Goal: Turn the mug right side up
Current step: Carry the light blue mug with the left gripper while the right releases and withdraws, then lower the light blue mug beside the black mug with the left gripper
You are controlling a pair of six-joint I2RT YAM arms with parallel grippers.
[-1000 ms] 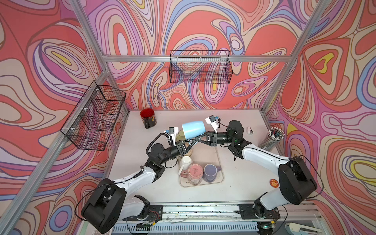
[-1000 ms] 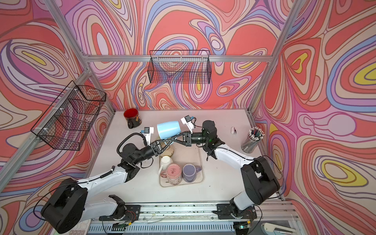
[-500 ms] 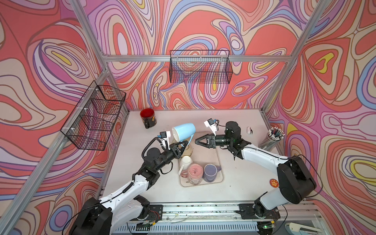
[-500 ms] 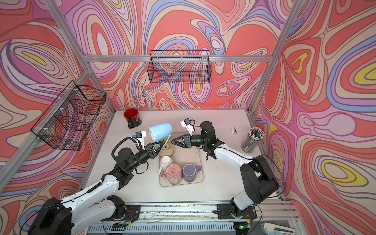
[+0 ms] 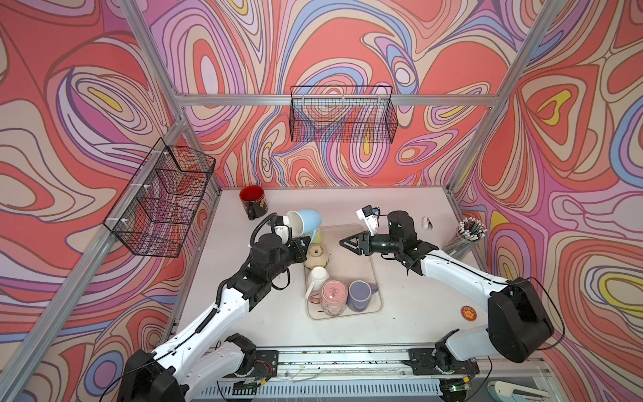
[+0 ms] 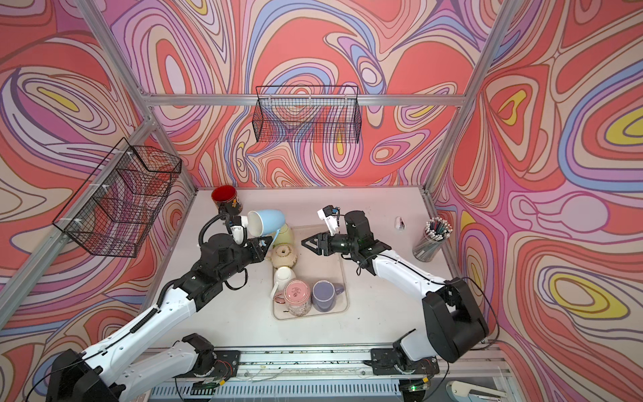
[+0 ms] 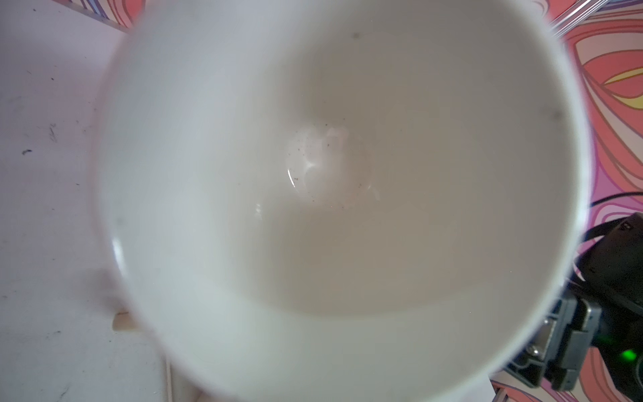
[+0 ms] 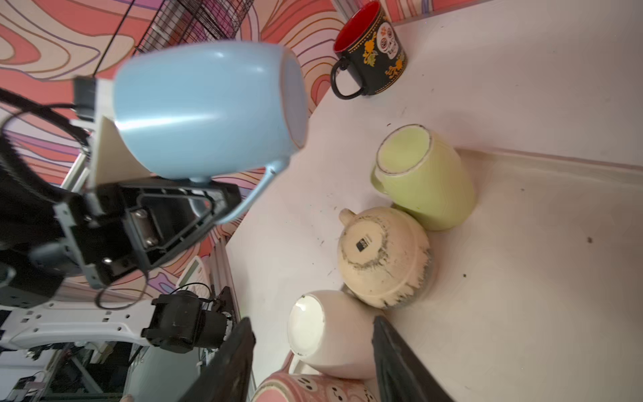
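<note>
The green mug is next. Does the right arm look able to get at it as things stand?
Probably yes. The right arm's fingers stand open, with only bare tray between them and the green mug. The left arm's fingers hold the blue mug aloft just beside it, so room looks tight.

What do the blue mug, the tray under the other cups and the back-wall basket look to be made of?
The blue mug is likely glazed ceramic: glossy highlights streak its pale blue wall, and the inside is smooth white. The tray is probably opaque beige plastic: the table doesn't show through it and its rim glints. The basket looks like black coated metal wire: a thin, matte grid.
</note>
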